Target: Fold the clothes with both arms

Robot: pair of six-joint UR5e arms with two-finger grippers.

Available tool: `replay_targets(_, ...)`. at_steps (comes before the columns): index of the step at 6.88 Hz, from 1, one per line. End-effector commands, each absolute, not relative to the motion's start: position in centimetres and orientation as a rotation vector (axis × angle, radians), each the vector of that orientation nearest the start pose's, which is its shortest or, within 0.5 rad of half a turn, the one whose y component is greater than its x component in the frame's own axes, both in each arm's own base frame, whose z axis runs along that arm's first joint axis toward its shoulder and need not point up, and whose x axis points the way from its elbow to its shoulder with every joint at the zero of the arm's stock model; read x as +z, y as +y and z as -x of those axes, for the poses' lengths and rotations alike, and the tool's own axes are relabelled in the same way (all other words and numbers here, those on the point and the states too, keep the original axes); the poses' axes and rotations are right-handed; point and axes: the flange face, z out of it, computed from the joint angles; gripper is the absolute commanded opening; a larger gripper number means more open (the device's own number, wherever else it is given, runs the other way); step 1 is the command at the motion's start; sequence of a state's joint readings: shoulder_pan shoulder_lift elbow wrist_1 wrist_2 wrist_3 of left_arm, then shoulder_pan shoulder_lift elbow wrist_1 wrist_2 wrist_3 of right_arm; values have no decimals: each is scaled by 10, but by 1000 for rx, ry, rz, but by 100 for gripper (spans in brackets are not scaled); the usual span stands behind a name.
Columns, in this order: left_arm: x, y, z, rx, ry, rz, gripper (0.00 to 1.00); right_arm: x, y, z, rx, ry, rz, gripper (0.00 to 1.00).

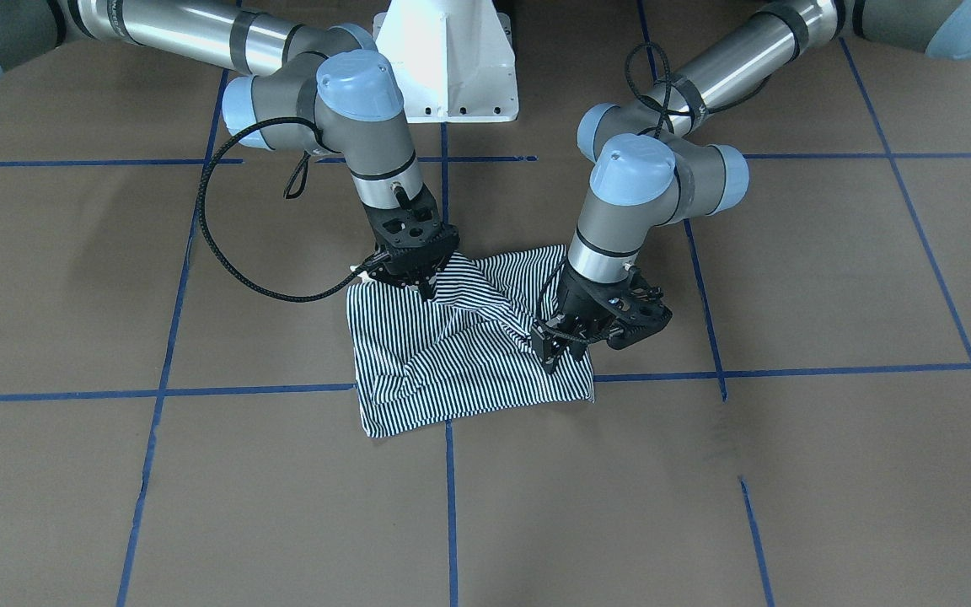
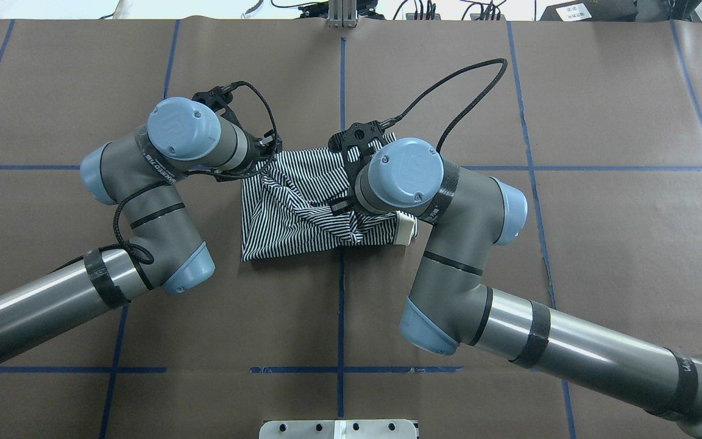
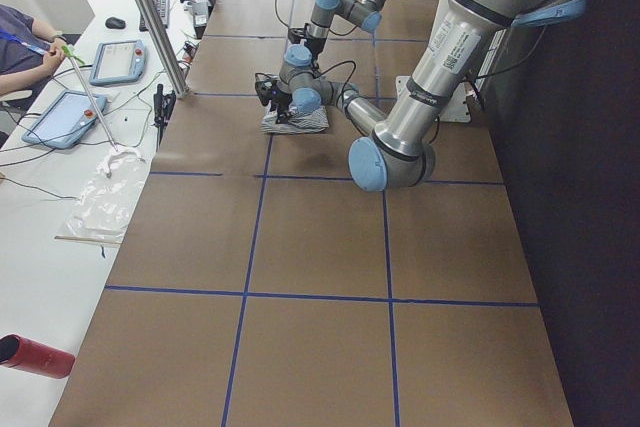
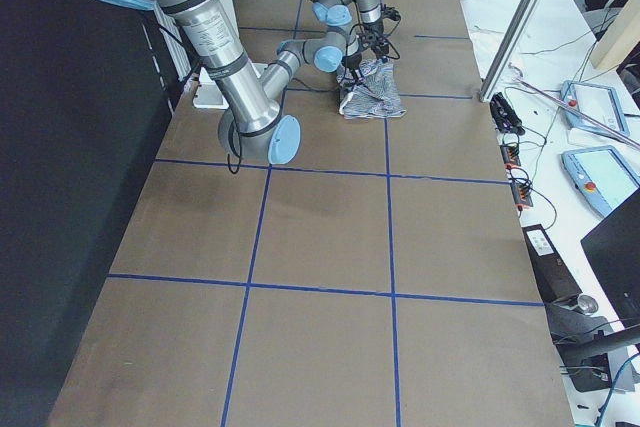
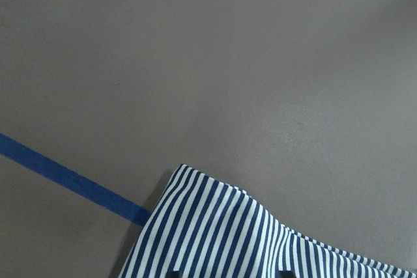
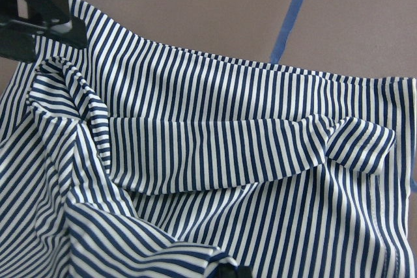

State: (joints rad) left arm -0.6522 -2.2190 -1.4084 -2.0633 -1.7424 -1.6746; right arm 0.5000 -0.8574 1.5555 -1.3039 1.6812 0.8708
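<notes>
1. One striped polo shirt (image 1: 452, 362) lay rumpled mid-frame on the tabletop (image 1: 789, 489).
2. Two tools met it: the right tool (image 1: 425, 287) pinched cloth near its upper edge, and the left tool (image 1: 549, 358) stood fingers apart over its right edge.
</notes>
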Motion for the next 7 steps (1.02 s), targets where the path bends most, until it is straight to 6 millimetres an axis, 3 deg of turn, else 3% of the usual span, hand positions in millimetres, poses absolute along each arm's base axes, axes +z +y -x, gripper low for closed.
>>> replay_targets(1,291,-540,-520,-607,998,-113,50,206,-451,570,-235,-857,-461,0)
replay_targets(4,295,-531,-531,-593,990,-103,50,206,-451,570,-235,-858,-460,0)
replay_targets(5,293,-529,-532,-592,993,-101,39,207,-451,569,-232,-857,-459,0)
replay_targets(6,288,-529,-531,-592,1000,-98,7,207,-452,569,-232,-857,-459,0)
replay_targets(7,288,-529,-530,-590,1000,-97,0,208,-451,569,-232,-855,-458,0)
